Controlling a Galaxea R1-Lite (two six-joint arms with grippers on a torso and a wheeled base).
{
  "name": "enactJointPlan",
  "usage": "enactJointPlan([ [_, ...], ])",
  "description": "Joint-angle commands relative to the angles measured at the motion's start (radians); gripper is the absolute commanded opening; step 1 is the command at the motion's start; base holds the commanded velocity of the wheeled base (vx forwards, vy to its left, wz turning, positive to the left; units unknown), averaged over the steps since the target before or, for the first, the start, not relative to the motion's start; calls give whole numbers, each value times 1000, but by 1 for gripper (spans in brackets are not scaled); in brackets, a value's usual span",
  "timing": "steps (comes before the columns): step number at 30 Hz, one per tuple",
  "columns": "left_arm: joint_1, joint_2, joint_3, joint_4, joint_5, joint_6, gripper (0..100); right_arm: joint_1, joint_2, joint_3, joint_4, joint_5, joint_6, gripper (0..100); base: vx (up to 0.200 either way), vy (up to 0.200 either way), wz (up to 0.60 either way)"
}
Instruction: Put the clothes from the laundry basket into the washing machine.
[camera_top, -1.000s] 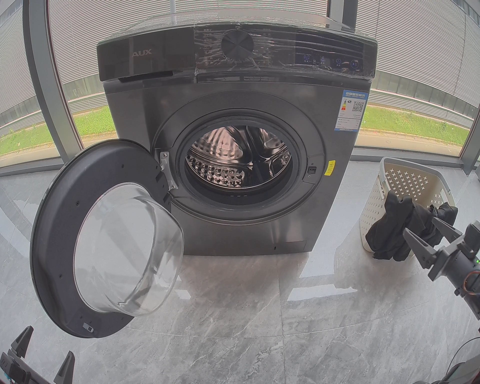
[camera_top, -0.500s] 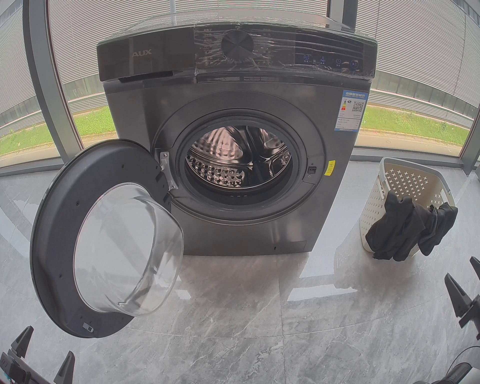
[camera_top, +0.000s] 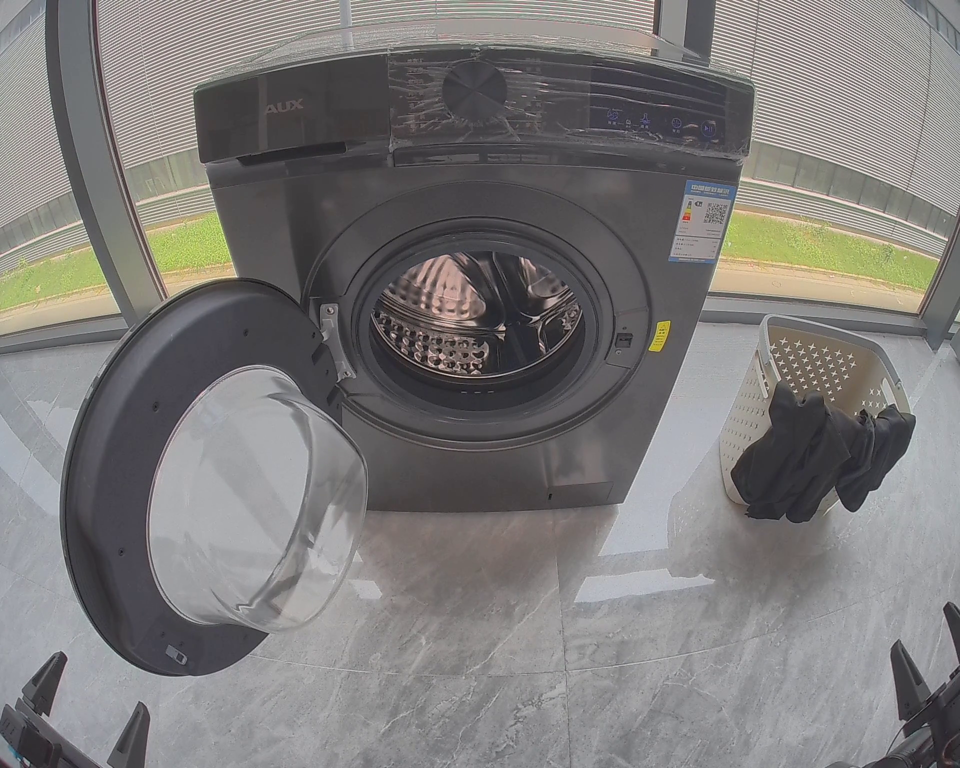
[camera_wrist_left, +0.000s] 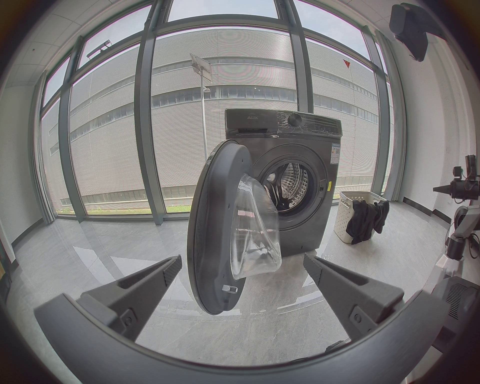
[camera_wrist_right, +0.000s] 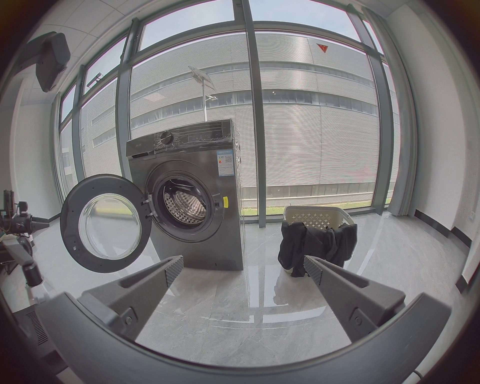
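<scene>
Head view: black clothes (camera_top: 810, 455) on basket (camera_top: 820, 327) rim, well beyond wide-spread right end effector (camera_top: 923, 628)

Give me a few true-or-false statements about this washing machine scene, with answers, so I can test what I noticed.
1. The door of the washing machine stands open. True.
2. Dark clothes hang over the rim of the laundry basket. True.
3. Some clothes lie inside the machine. False: the drum shows only bare metal.
4. A garment is being carried right now. False: the right gripper and the left gripper both have their fingers spread with nothing between them.
5. The basket stands on the floor beside the machine. True.
</scene>
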Motion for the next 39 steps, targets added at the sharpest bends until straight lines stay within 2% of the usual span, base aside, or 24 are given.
enactJointPlan([
  [1,0,-17,18,0,0,1,100,-23,-76,18,20,-78,0,100,0,0,0],
  [3,-2,-17,18,0,0,-2,100,-23,-76,18,65,-87,5,100,0,0,0],
  [8,-2,-17,18,0,0,-2,100,-19,-76,18,60,-67,-6,100,0,0,0],
  [14,0,-17,18,0,2,1,100,-19,-76,18,60,-67,-14,100,0,0,0],
  [35,0,-17,18,0,2,1,100,-19,-76,18,60,-67,-14,100,0,-200,0],
  [39,0,-17,18,0,2,2,100,-19,-76,18,60,-67,-14,100,0,0,0],
])
